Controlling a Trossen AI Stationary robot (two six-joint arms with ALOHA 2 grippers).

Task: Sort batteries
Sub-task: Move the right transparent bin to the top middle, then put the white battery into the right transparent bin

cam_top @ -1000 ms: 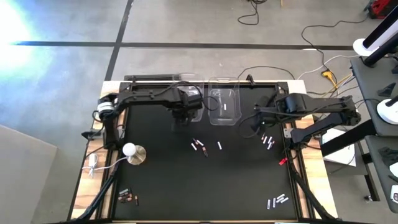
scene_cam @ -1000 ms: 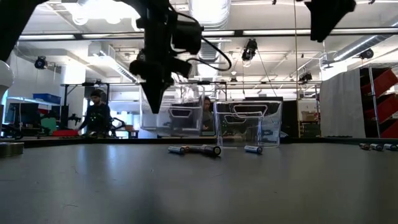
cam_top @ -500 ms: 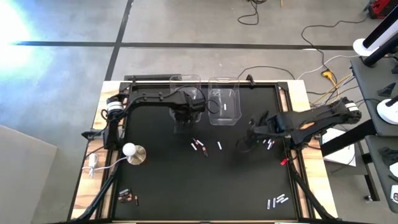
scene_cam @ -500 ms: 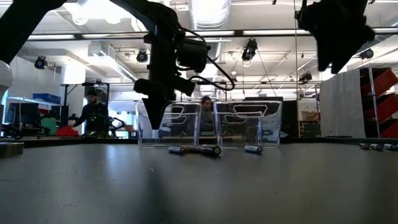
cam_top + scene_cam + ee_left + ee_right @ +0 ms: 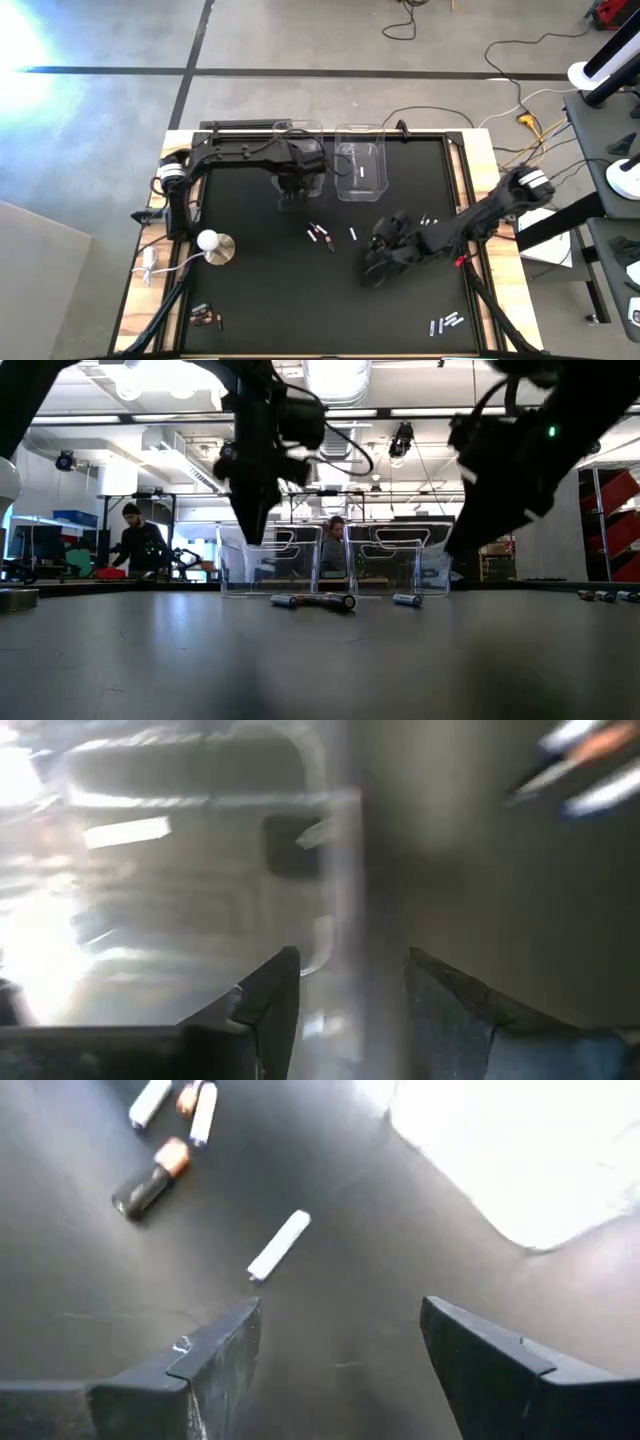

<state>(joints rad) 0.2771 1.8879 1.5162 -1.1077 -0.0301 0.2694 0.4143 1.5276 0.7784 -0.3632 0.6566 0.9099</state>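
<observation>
Batteries, tiny slim cylinders in silvery-white and in dark with a copper end, are lying in small groups on the black table top: a central cluster with one lone white battery just beside it, a few near the right edge, more at the front right and front left.

The right arm is reaching low and long across the table from the right edge, its gripper hanging near the lone white battery with fingers spread wide and holding nothing; its wrist view is showing that battery ahead of the parted fingers.

The left arm is stretching along the back, its gripper pointing down at the front of the left clear plastic bin, beside the second clear bin; its fingers are parted and empty.
</observation>
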